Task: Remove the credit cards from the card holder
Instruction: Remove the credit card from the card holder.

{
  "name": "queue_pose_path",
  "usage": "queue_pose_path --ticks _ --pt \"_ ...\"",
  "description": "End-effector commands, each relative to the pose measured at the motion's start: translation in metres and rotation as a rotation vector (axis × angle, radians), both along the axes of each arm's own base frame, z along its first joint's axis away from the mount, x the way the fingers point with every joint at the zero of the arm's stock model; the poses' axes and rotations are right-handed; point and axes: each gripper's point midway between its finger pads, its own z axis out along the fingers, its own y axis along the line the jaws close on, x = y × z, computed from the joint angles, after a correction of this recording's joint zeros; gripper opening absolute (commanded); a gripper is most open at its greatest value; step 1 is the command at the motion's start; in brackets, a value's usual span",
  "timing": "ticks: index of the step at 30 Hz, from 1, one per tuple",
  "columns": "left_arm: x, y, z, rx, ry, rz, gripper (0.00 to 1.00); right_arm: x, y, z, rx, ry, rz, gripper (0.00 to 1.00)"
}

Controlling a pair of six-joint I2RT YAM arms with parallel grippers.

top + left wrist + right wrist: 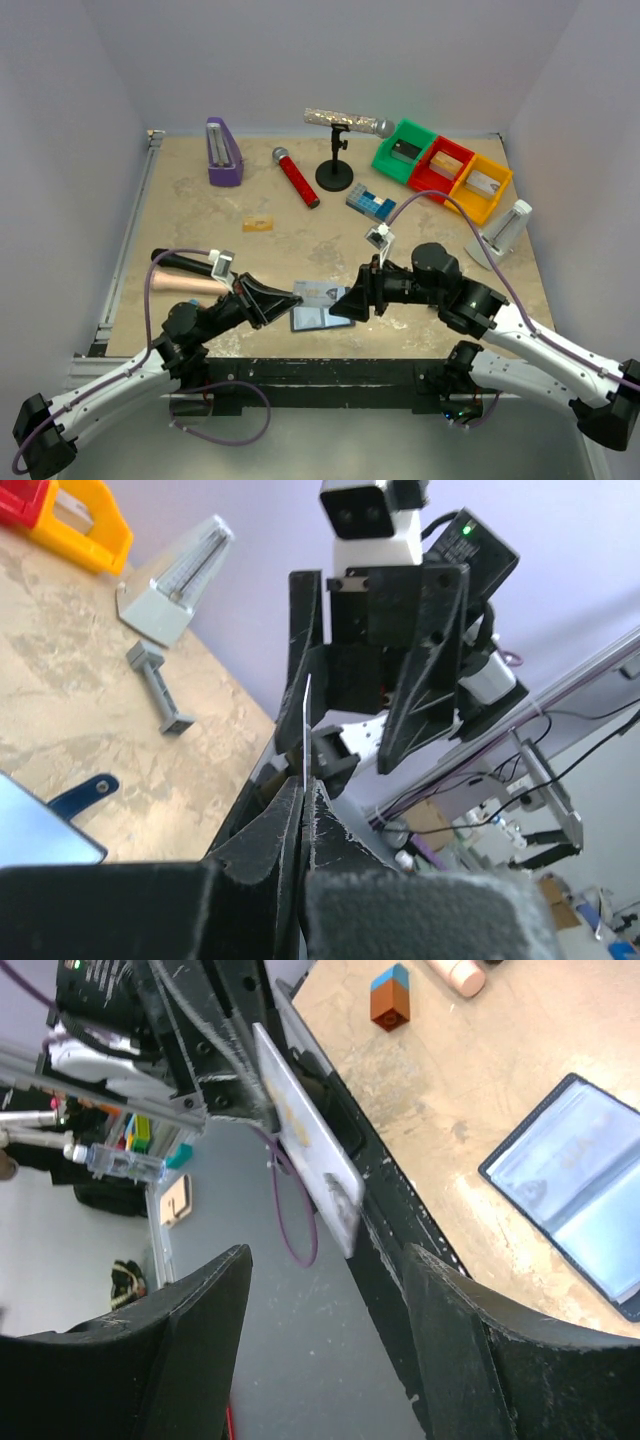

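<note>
- near the front edge of the table (pixel 200 215), the two arms meet tip to tip high above the card holder (pixel 312 319), which lies open and flat close to that edge.
- room: a bare marbled stretch runs from the holder toward the back row (purple metronome (pixel 223 152), red microphone (pixel 297 178), coloured bins (pixel 443 167)). a peach tube (pixel 185 285) lies beside the left arm, and pale walls (pixel 60 120) close in both sides.
- left gripper (pixel 303 785): jaws pressed together on the left end of one credit card (pixel 305 1155), which it holds off the table.
- right gripper (pixel 325 1260): fingers (pixel 190 1350) spread wide, one on each side of the card and apart from it in the right wrist view.
- credit card: thin, stiff, rectangular, silver-grey with faint gold print (too blurred to read); it shows as a mere line in the left wrist view.
- card holder: dark-blue border, pale grey-blue glossy pockets, and a small dark tab (pixel 85 792) at one side. whether cards sit in the pockets cannot be told.
- gripper fingers: black, matte, scratched, tapering to narrow tips.
</note>
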Motion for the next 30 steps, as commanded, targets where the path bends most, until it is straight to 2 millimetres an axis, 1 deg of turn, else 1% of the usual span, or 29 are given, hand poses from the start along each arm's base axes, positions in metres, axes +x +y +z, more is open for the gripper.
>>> queue_pose_path --ticks 1,4,9,13,21,23,24,25,26,28,30 --pt "0.002 0.01 0.033 -0.135 -0.04 0.039 0.0 0.016 0.007 0.024 0.094 -0.03 -0.077 0.66" --pt "0.001 0.008 0.032 -0.131 -0.041 0.03 0.0 0.017 0.01 0.026 0.109 -0.034 -0.074 0.64" --pt "0.001 0.008 0.027 -0.134 -0.025 0.024 0.0 0.016 0.018 0.036 0.173 -0.046 -0.036 0.52" --pt "0.0 0.007 0.027 -0.14 -0.024 0.016 0.0 0.015 0.022 0.04 0.207 -0.039 -0.004 0.37" --pt "-0.003 0.004 0.03 -0.13 -0.034 -0.012 0.0 0.011 0.024 0.045 0.229 -0.048 0.029 0.0" --pt "-0.007 0.001 0.032 -0.116 -0.049 -0.037 0.0 0.01 0.023 0.046 0.24 -0.056 0.034 0.0" --pt "-0.01 -0.001 0.032 -0.101 -0.058 -0.055 0.06 0.009 0.022 0.047 0.244 -0.06 0.036 0.0" --pt "-0.011 -0.002 0.033 -0.087 -0.067 -0.063 0.17 0.009 0.021 0.047 0.245 -0.059 0.036 0.0" --pt "-0.012 -0.002 0.036 -0.083 -0.075 -0.065 0.26 0.008 0.02 0.046 0.243 -0.059 0.041 0.0" --pt "-0.011 -0.002 0.037 -0.068 -0.079 -0.057 0.42 0.008 0.019 0.046 0.239 -0.057 0.048 0.0" --pt "-0.009 -0.001 0.036 -0.043 -0.077 -0.04 0.45 0.006 0.018 0.045 0.236 -0.059 0.06 0.0"
